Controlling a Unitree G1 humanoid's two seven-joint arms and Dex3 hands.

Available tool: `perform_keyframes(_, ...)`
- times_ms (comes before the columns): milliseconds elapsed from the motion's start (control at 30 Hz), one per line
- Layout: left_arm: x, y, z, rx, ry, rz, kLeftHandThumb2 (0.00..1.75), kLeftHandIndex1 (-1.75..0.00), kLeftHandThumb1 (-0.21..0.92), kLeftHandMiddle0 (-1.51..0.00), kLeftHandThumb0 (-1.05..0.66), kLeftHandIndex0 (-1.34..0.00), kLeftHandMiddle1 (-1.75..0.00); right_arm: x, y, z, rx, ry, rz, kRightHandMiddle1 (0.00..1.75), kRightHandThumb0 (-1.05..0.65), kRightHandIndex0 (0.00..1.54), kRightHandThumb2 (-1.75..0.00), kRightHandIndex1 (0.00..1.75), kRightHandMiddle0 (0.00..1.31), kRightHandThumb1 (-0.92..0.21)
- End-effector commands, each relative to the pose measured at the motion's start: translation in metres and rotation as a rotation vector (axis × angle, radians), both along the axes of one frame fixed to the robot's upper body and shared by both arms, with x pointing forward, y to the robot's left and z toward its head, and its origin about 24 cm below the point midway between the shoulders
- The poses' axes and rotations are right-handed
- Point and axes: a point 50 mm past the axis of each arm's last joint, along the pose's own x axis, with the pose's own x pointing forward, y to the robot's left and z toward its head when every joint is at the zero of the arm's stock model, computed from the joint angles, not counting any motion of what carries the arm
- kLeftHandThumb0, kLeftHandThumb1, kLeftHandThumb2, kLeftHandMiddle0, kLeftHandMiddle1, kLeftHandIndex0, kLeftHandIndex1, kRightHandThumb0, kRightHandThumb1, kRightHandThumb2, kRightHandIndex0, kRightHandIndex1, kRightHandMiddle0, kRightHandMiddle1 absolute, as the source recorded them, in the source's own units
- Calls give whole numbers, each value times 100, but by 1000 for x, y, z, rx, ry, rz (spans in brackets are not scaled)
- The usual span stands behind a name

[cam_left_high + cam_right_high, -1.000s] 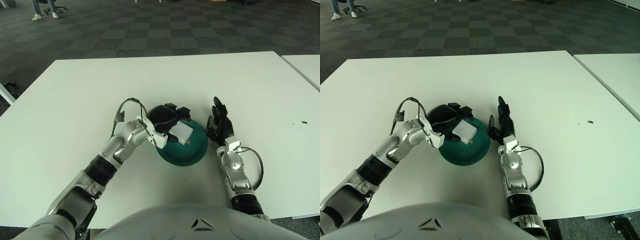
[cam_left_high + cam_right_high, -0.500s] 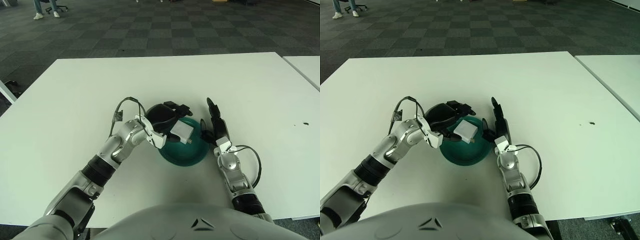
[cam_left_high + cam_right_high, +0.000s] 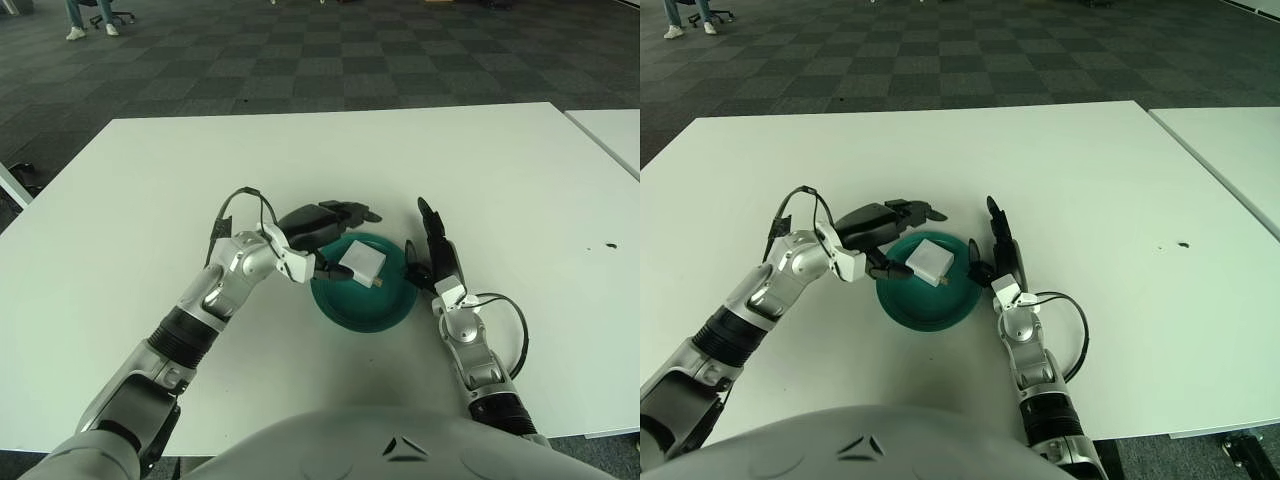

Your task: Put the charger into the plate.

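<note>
The white charger (image 3: pixel 362 262) lies in the teal plate (image 3: pixel 370 315), near the middle of its far half, with its prongs pointing right. My left hand (image 3: pixel 338 238) is just left of the plate with its fingers spread above the far rim. Its thumb is close to the charger's left edge, and the hand holds nothing. My right hand (image 3: pixel 432 255) stands upright with open fingers against the plate's right rim. The charger (image 3: pixel 928 258) and the plate (image 3: pixel 925 312) also show in the right eye view.
The plate sits on a white table (image 3: pixel 150 200). A second white table (image 3: pixel 615 135) stands at the right, with a gap between. A small dark speck (image 3: pixel 610 246) lies far right. Dark checkered carpet lies beyond the far edge.
My left hand has opened and moved up, leaving the charger in the plate. My right hand has barely moved at the plate's right rim.
</note>
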Motion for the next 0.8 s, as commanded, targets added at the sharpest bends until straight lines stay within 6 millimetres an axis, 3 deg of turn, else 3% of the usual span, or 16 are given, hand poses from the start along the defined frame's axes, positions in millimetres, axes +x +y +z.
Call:
perform_keyframes(0, 4, 21, -10, -350, 141, 135, 83, -51, 92, -19, -105, 0, 0, -13, 0, -45, 120, 263, -75, 16, -93, 7, -94, 0, 0, -92)
perform_keyframes(100, 5, 20, -17, -663, 249, 263, 88, -51, 92, -21, -105, 0, -1, -13, -2, -47, 184, 294, -95, 14, -93, 6, -92, 0, 0, -92)
perform_keyframes(333, 6, 29, -29, -940, 340, 430, 96, -40, 92, -16, -105, 0, -1, -13, -4, -47, 232, 294, -98, 13, -93, 4, -91, 0, 0, -92)
perform_keyframes(567, -7, 37, -40, -1021, 337, 623, 96, -29, 92, -9, -101, 0, 0, -14, -6, -46, 236, 292, -90, 14, -93, 2, -91, 0, 0, -92)
perform_keyframes(767, -14, 39, -41, -1005, 323, 687, 97, -25, 92, -5, -98, 0, 0, -14, -6, -46, 239, 288, -86, 14, -93, 1, -93, 0, 0, -92)
